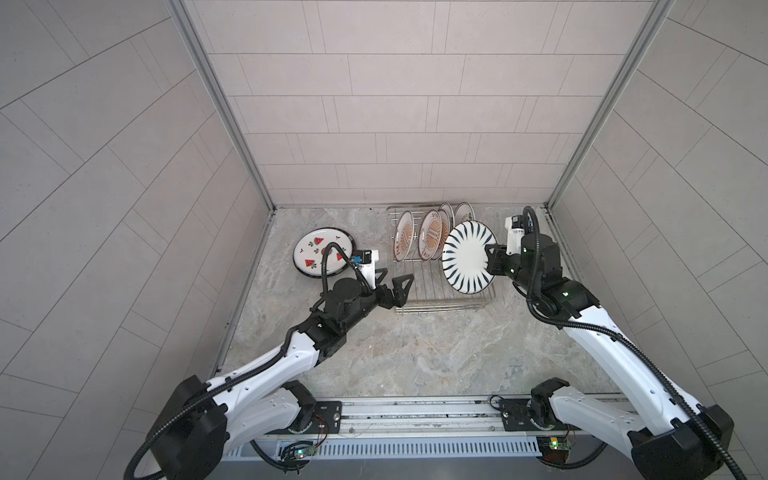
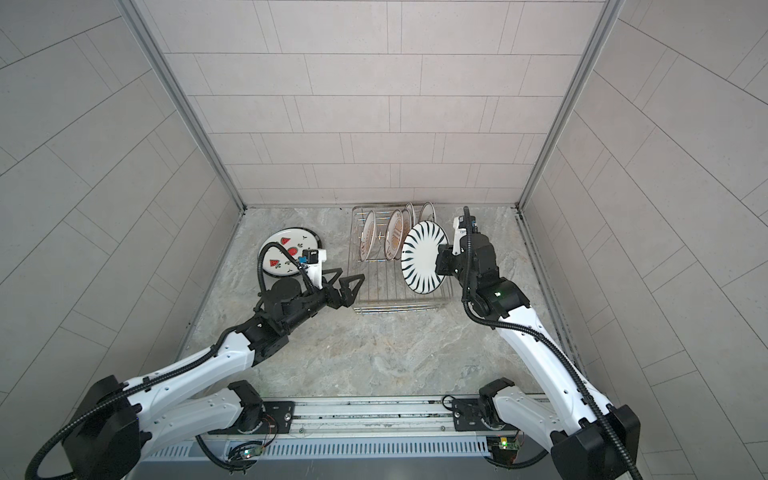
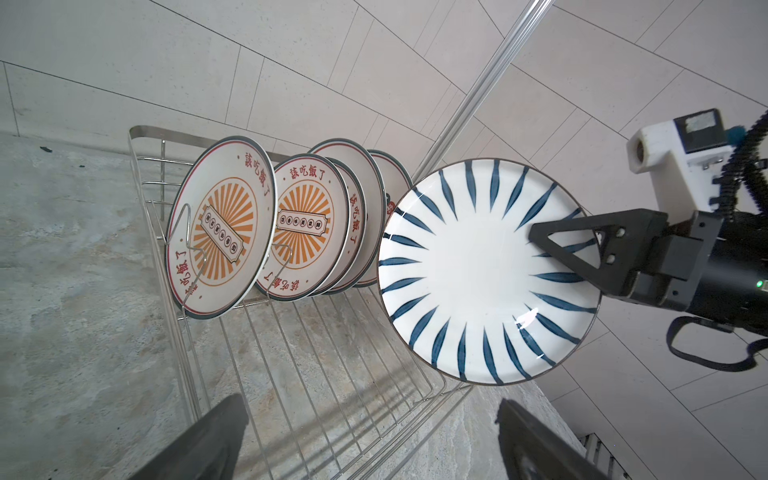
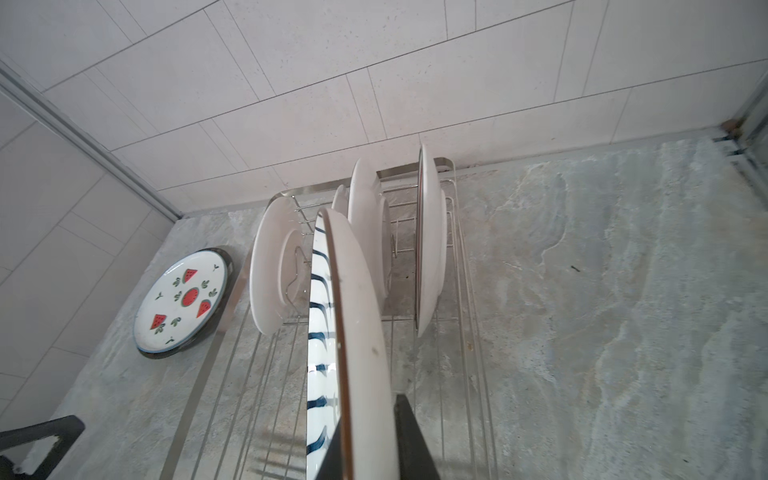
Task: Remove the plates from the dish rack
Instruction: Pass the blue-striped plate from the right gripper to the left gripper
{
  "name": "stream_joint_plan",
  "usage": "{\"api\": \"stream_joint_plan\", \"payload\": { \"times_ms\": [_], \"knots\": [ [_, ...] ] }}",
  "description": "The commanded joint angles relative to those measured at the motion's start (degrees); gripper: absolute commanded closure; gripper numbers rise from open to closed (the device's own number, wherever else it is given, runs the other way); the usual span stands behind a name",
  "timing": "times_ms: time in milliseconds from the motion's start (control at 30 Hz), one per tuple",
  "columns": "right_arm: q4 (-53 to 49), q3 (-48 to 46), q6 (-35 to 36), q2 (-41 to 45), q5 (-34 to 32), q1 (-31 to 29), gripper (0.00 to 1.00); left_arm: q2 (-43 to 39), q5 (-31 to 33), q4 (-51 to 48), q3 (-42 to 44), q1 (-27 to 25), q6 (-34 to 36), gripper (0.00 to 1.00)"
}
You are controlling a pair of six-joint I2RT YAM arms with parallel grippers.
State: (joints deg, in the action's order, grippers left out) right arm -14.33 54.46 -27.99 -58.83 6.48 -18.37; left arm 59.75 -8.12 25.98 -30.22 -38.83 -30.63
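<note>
Striped plate [image 1: 465, 257] upright over dish rack [image 1: 432, 293], rim pinched by right gripper [image 1: 488, 254]; left gripper [image 1: 398, 275] gapes empty.

Bright, even light — soft shadows, wide-angle bending at edges, glare on the striped plate [image 3: 486, 270].

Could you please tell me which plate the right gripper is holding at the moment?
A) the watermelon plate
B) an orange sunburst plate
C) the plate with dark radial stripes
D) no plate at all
C: the right gripper is shut on the rim of the striped plate, holding it upright, while the watermelon plate lies flat on the table.
</note>
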Motion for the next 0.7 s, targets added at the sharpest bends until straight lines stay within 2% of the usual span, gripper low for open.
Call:
{"api": "stream_joint_plan", "payload": {
  "times_ms": [0,133,300,400,600,667],
  "knots": [
    [13.33,1.58,-5.56,0.11,11.69,0.18,0.94,-1.10,-8.29,3.61,1.70,2.88,-2.93,0.00],
    [17.47,1.27,-8.79,-1.91,16.70,0.18,0.94,-1.09,-14.41,8.98,3.76,6.06,-7.55,0.00],
    [25.46,0.07,-15.33,-5.00,23.49,0.18,0.93,0.32,-17.10,14.77,4.87,7.00,-12.95,0.00],
    [32.08,-1.10,-19.71,-7.38,27.73,0.11,0.93,0.85,-16.08,19.67,6.47,7.12,-16.11,0.00],
    [37.03,-2.81,-22.77,-8.40,28.94,-0.85,0.93,0.68,-10.95,20.18,7.67,7.43,-20.76,0.00],
    [39.49,-3.02,-24.56,-8.96,29.80,-2.27,0.93,1.39,-9.91,23.67,8.68,8.05,-23.40,0.00]
  ]
}}
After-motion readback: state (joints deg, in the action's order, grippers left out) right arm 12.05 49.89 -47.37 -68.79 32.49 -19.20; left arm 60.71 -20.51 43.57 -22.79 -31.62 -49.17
